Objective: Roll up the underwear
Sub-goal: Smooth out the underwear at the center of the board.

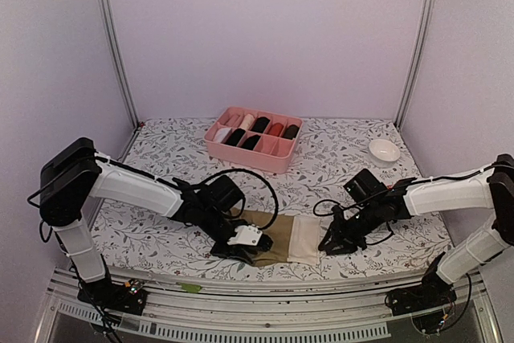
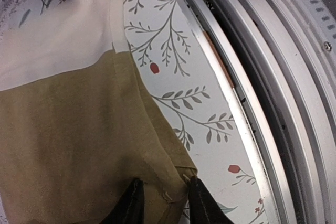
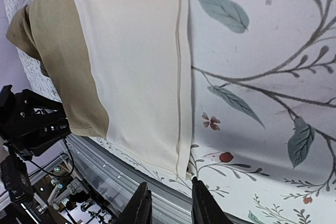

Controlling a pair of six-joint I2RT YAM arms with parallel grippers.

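An olive-brown underwear (image 1: 277,240) with a broad cream waistband lies flat near the table's front edge. It also shows in the left wrist view (image 2: 79,129) and the right wrist view (image 3: 136,61). My left gripper (image 1: 243,240) sits on its olive left end. In the left wrist view the gripper (image 2: 165,205) has the near olive corner bunched between its jaws. My right gripper (image 1: 331,244) is at the waistband's right edge. In the right wrist view it (image 3: 170,208) is slightly open and empty, just short of the waistband's near corner.
A pink divided box (image 1: 245,154) stands at the back centre and holds several rolled pieces, some black (image 1: 261,124). A small white bowl (image 1: 384,151) sits at the back right. The metal rail (image 2: 273,77) runs along the table's front edge, close to the underwear.
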